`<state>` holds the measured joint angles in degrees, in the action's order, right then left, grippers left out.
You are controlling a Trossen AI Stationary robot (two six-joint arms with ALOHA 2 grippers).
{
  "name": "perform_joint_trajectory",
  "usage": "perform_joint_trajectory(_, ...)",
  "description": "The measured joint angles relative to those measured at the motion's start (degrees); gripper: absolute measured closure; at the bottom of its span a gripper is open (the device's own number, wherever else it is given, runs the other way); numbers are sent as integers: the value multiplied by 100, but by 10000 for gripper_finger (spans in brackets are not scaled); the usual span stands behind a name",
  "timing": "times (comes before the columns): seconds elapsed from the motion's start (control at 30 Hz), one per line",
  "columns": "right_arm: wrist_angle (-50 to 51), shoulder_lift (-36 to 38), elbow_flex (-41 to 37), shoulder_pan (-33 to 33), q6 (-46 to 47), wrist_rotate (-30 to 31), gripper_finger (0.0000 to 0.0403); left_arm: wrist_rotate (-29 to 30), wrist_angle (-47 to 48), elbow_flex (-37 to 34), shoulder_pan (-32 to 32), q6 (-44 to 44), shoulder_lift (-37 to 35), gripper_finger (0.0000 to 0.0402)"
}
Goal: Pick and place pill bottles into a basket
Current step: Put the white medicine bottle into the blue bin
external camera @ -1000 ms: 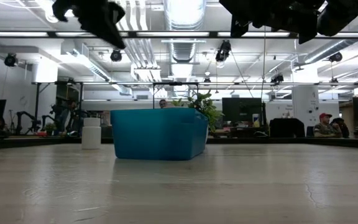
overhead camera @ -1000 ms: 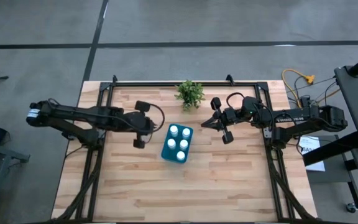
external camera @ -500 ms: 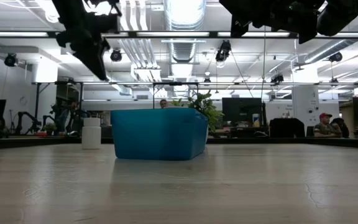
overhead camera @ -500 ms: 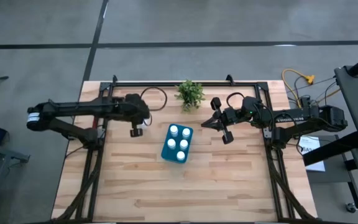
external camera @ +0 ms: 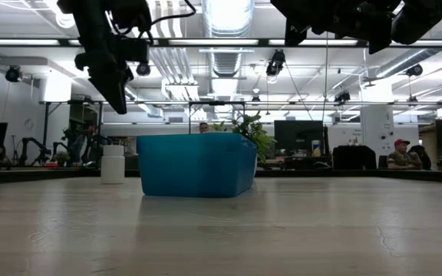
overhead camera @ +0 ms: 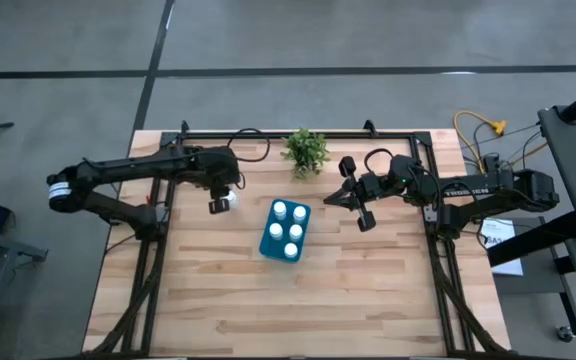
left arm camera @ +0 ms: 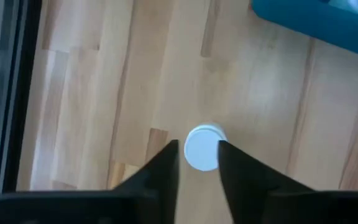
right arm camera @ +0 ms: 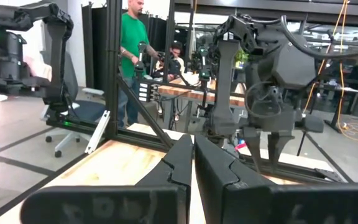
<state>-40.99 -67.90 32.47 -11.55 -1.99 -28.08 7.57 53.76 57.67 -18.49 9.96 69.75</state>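
Observation:
One white pill bottle (overhead camera: 229,203) stands upright on the wood table (overhead camera: 368,290), left of the teal basket (overhead camera: 285,230); it also shows in the low view (external camera: 113,163). The basket holds several white pill bottles (overhead camera: 290,231). My left gripper (left arm camera: 197,144) hangs open well above the lone bottle (left arm camera: 202,149) and points steeply down. Its fingers frame the cap from above without touching it. My right gripper (overhead camera: 332,198) hovers shut to the right of the basket, level and high off the table.
A small green potted plant (overhead camera: 305,150) stands at the far edge behind the basket. Black frame rails (overhead camera: 268,135) run along the table's far and side edges. Bare wood lies toward the near edge. People show in the room beyond (right arm camera: 131,56).
My left gripper has swung from beside the basket's left end toward the table's far edge. It has come down somewhat, tipped steeper and now hangs over the lone bottle. The bottle and basket have not moved.

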Motion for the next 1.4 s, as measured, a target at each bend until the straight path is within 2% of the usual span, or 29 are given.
perform_joint_trajectory(0.2, 4, 0, 0, 1, -7, -2, 394, -24, 141, -2, -66, -46, 101, 215)
perform_joint_trajectory(0.43, 4, 0, 0, 0, -7, 0, 394, -278, 120, -2, -64, -35, 308, 157)
perform_joint_trajectory(0.7, 6, 0, 0, 2, -9, 0, 394, -279, -5, -105, -92, -14, 571, 123)
perform_joint_trajectory(0.87, 9, 0, 0, 0, -10, 0, 394, -279, -244, -484, -123, 36, 576, 107)
perform_joint_trajectory(1.03, 9, 0, 0, 0, -53, -2, 394, -281, -577, -760, -140, 94, 534, 106)
perform_joint_trajectory(1.4, 9, 0, 0, 0, -12, 0, 394, -266, -884, -844, -272, 131, 576, 106)
